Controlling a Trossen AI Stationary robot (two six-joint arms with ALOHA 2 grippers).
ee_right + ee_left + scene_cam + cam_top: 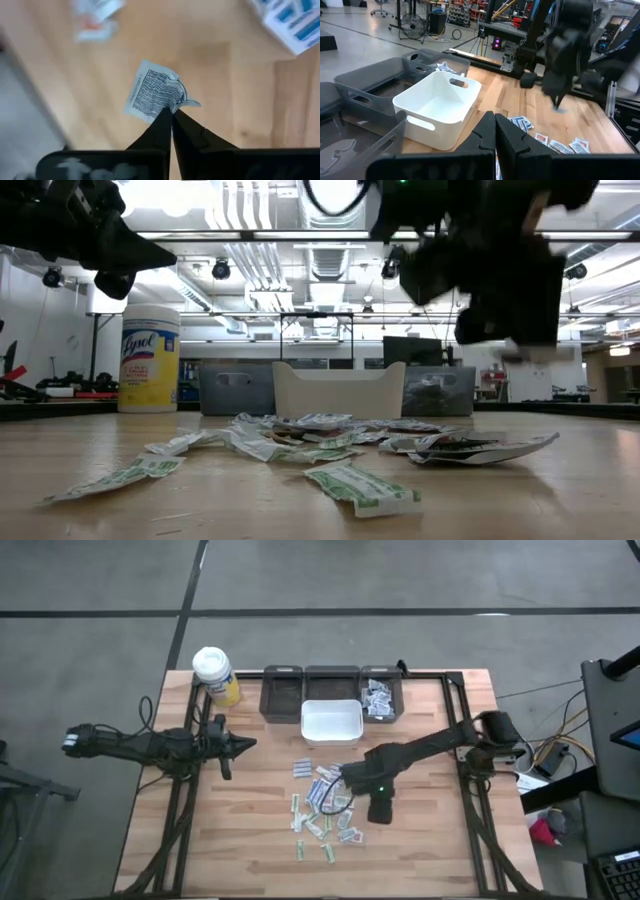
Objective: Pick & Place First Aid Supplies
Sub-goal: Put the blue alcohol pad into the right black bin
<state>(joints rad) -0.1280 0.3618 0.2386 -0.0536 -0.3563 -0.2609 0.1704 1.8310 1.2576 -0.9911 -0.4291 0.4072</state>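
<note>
White tub (331, 722) sits empty, most packets (322, 810) litter my worktop (430, 840); right gripper (171, 116) fingers pinch one packet (152, 97), left gripper (494, 131) fingers clenched empty.

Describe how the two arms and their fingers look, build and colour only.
Both arms are dark, nearly black, built of slim jointed links. The left gripper tapers to two narrow pointed fingers, matte black and wedge-shaped. The right gripper has the same black pointed fingers, and a small green light glows on its wrist housing. Thin dark cables loop beside the left arm.
</note>
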